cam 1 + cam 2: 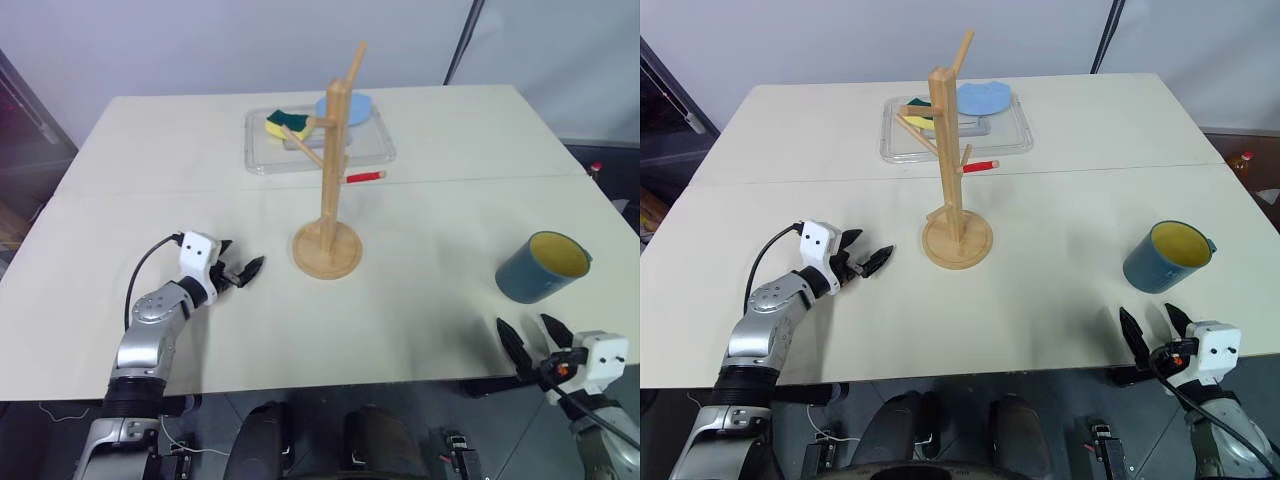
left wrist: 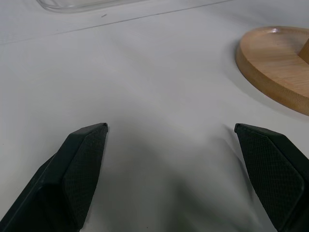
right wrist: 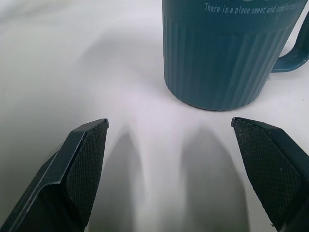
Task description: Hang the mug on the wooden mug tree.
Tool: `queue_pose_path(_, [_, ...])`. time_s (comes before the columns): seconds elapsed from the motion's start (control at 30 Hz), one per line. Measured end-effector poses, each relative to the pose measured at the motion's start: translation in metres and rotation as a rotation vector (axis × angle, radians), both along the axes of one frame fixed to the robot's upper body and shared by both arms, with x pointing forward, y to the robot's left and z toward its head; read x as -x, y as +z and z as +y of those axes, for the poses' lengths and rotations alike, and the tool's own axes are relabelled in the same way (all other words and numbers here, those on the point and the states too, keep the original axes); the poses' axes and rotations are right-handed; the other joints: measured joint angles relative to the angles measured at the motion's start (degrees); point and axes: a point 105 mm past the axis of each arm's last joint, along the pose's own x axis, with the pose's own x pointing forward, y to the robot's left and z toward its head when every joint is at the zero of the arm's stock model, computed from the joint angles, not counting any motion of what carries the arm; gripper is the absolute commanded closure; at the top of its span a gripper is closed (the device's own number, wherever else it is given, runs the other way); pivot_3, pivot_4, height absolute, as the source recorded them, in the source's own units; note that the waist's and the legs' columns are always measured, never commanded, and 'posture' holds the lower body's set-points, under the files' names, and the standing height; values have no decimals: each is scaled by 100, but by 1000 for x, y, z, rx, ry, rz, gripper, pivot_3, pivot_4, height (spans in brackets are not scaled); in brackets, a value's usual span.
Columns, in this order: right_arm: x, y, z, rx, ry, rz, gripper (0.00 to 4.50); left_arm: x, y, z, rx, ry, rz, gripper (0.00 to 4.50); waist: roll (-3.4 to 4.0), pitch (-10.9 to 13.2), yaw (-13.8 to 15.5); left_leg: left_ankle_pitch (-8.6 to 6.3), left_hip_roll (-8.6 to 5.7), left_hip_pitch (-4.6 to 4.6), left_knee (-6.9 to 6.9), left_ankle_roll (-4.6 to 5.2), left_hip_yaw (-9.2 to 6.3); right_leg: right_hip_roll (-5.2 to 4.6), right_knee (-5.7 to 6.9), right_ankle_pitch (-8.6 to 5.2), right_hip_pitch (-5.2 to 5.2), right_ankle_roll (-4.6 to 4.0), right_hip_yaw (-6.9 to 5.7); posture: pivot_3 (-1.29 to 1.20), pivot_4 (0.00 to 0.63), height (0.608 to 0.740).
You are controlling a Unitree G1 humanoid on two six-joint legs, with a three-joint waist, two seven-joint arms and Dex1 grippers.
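The mug (image 1: pixel 1166 257) stood upright on the table (image 1: pixel 1060 300), well right of the tree (image 1: pixel 952 160). The right end effector (image 1: pixel 1153 333) was spread, empty, just short of it. Likely rigid, smooth, breakable; grip the ribbed wall, leaving the handle free. The left end effector (image 1: pixel 866 258) was spread too.

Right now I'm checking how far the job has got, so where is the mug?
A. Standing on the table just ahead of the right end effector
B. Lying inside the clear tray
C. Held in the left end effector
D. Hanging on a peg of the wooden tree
A: the mug stands upright on the table, ahead of the open right end effector, apart from the wooden tree.
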Motion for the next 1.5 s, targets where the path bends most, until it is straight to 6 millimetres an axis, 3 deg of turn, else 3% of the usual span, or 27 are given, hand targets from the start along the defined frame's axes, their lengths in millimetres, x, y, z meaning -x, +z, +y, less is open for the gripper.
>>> queue_pose_path(0.3, [2,-1,-1,2,-8,-2,236,5,0,-1,22,-11,9,0,0,0,-4,0,0,0,0,0,0,0,0,0,0,0,0,0,150,740])
queue_pose_path(0.5, [2,-1,-1,1,-14,-1,236,22,2,-10,52,-114,7,0,1,-1,-4,0,0,-1,-1,0,-1,-2,-1,-1,-2,-2,1,0,150,740])
queue_pose_path(0.8, [3,2,-13,18,-59,-16,236,69,27,-70,71,-553,2,0,13,-7,-2,-1,0,-4,-2,0,-1,-4,-5,-3,-2,-6,2,0,150,740])
queue_pose_path(0.97, [11,5,-37,35,-150,-20,236,92,31,-101,71,-747,29,0,18,-11,-6,-1,-1,-2,-1,1,-1,-4,-6,-4,0,-7,2,0,150,740])
queue_pose_path(1.2, [1,20,-85,122,-276,-29,236,100,33,-111,67,-812,36,0,28,-15,-18,0,-2,0,1,2,2,1,-6,-4,0,-8,5,0,150,740])
queue_pose_path(1.5, [-34,45,-96,136,-237,-97,236,101,31,-111,66,-810,39,0,28,-15,-3,0,-3,-2,2,4,1,9,-5,-2,2,-2,5,0,150,740])
